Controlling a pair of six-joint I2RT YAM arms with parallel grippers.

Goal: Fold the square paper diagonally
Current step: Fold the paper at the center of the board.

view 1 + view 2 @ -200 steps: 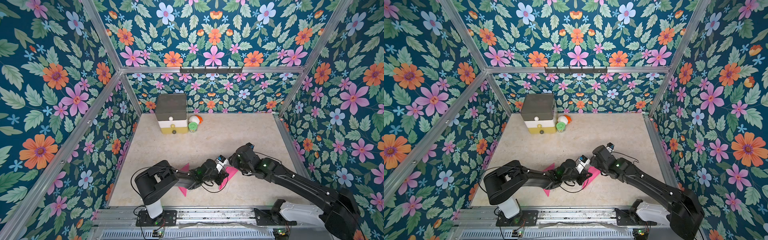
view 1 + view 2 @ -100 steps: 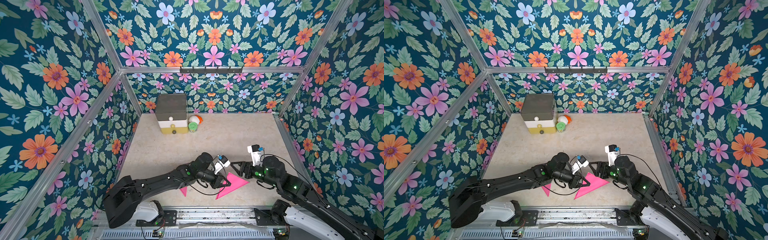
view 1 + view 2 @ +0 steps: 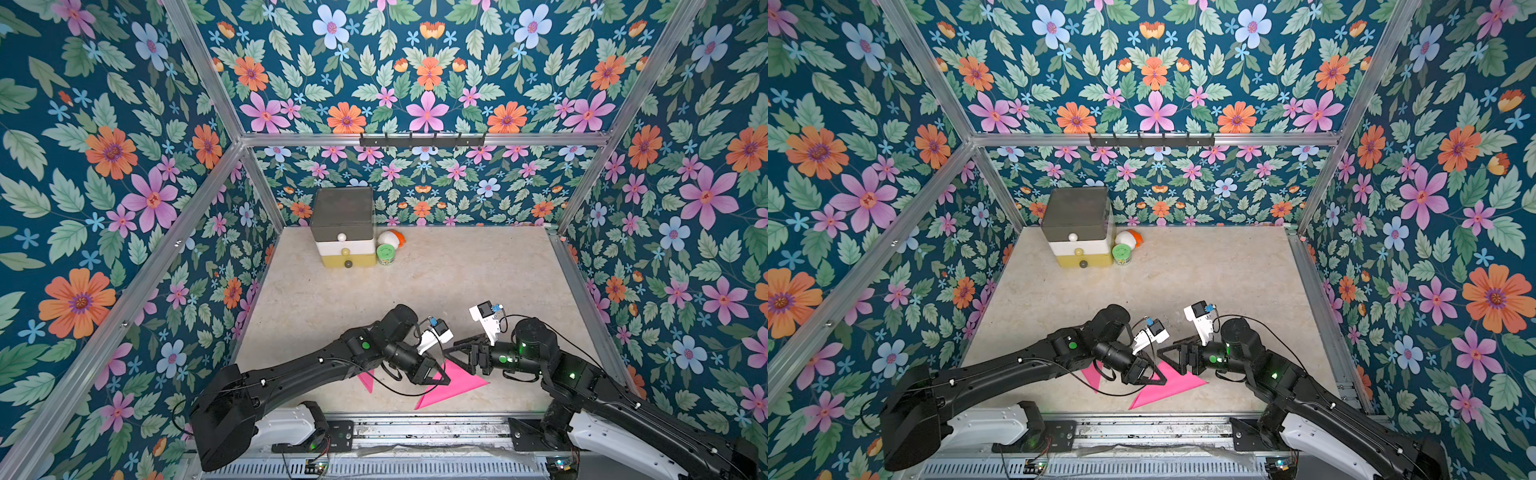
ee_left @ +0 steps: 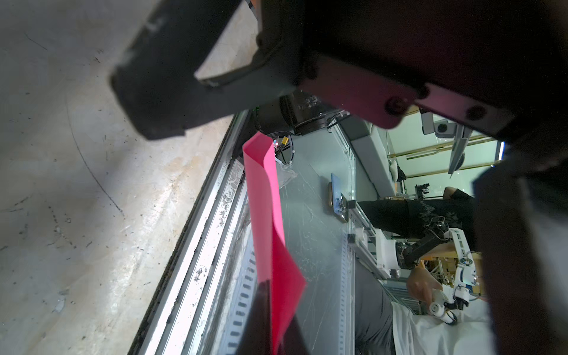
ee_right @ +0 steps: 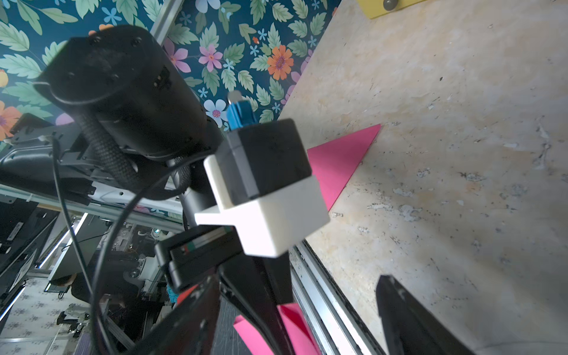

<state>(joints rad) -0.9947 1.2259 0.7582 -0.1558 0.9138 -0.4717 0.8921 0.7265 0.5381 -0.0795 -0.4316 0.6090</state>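
pinching: left claw pressed together on thin pink paper | paper: smooth sheet doubled into a sharp triangle, one part bowed up, near front edge of mottled beige desk | right claw: black fingers spread, near paper, holding nothing

Beige tabletop bears pink paper, drawer box, can, toy

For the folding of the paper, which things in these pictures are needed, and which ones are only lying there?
Belong to the job:
- pink paper
- left end effector, over the paper
- right end effector, open, close to the paper

Just lying about, all far from the paper:
- small drawer box
- green-lidded can
- white and orange object
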